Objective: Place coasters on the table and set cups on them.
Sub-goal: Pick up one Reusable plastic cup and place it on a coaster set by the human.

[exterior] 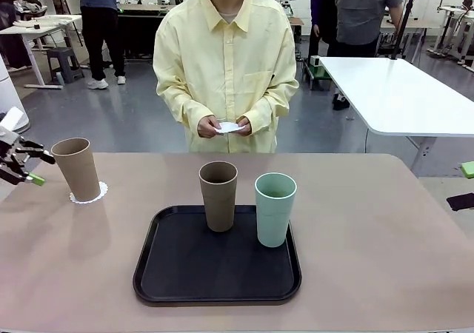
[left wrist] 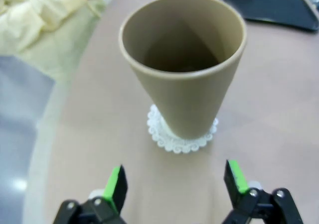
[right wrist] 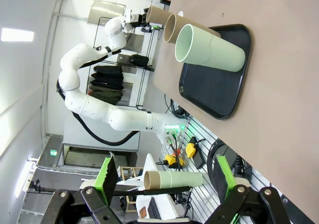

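Table (exterior: 370, 237): beige-pink top with rounded corners, carrying everything listed below.

1. First brown cup (exterior: 76, 169): upright by the table's left edge, toward the far left corner. It stands on item 2.
2. Coaster (exterior: 89, 194): white lacy paper, flat on the table under that cup, its scalloped rim showing around the base.
3. Tray (exterior: 215, 288): black, rounded-square, at the middle of the table near its near edge. Bare tabletop separates it from items 1 and 2.
4. Second brown cup (exterior: 218, 194): upright on the tray at its far edge, left of centre.
5. Mint cup (exterior: 275, 209): upright on the tray toward its far right corner, just beside item 4 with a narrow gap between them. Neither tray cup has a coaster beneath it.
6. Second coaster (exterior: 229, 127): white, held at waist height in the hands (exterior: 209, 126) of a person (exterior: 224, 59) in a pale yellow shirt standing beyond the table's far edge.
7. Left gripper (left wrist: 175, 179): at the table's left edge, just beside item 1 but clear of it. The fingers are spread wide and hold nothing, and the cup and its coaster stand directly ahead of them.
8. Right gripper (right wrist: 164, 176): off the table's right edge, fingers spread wide and empty. From there the mint cup stands in front of both brown ones.
9. White table (exterior: 400, 96): behind, beyond the far right corner.
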You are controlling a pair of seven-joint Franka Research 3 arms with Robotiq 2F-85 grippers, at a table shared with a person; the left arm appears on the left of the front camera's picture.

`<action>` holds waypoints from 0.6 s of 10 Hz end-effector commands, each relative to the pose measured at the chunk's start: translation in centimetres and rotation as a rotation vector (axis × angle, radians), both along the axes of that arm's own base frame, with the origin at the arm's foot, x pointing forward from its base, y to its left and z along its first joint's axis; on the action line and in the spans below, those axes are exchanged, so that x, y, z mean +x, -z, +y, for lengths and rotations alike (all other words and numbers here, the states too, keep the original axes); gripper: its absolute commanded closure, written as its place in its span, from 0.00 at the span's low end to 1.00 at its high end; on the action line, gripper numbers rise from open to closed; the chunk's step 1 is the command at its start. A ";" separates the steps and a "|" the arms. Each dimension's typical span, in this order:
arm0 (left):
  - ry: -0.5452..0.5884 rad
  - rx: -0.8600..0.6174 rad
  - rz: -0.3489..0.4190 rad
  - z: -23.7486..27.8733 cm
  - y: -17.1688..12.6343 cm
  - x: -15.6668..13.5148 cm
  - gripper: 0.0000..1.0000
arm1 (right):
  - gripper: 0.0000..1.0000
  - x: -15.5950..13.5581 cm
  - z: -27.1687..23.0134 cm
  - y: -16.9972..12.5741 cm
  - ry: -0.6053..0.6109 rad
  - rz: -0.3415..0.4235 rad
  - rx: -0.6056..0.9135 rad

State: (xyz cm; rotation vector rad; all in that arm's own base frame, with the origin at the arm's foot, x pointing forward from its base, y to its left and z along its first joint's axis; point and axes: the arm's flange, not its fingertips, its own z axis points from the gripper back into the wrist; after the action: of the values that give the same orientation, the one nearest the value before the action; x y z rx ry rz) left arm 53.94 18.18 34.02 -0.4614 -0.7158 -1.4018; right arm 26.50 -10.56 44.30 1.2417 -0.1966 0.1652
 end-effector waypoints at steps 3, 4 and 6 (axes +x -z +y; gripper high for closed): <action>-0.182 0.105 0.000 -4.0 -8.4 -4.7 0.00 | 0.00 0.1 -0.1 0.0 -0.005 -0.011 0.016; -0.242 0.106 -0.013 -5.0 -10.6 -5.5 0.00 | 0.00 0.1 -0.1 0.0 -0.005 -0.011 0.016; -0.278 0.180 0.051 -7.6 -13.9 -7.3 0.00 | 0.00 0.1 -0.1 0.0 -0.005 -0.011 0.016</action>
State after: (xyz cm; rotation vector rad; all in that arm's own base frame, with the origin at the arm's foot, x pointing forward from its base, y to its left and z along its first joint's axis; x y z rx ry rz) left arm 47.91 12.41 47.48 -0.2665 -0.6692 -1.1956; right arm 26.51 -10.55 44.29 1.2414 -0.1958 0.1652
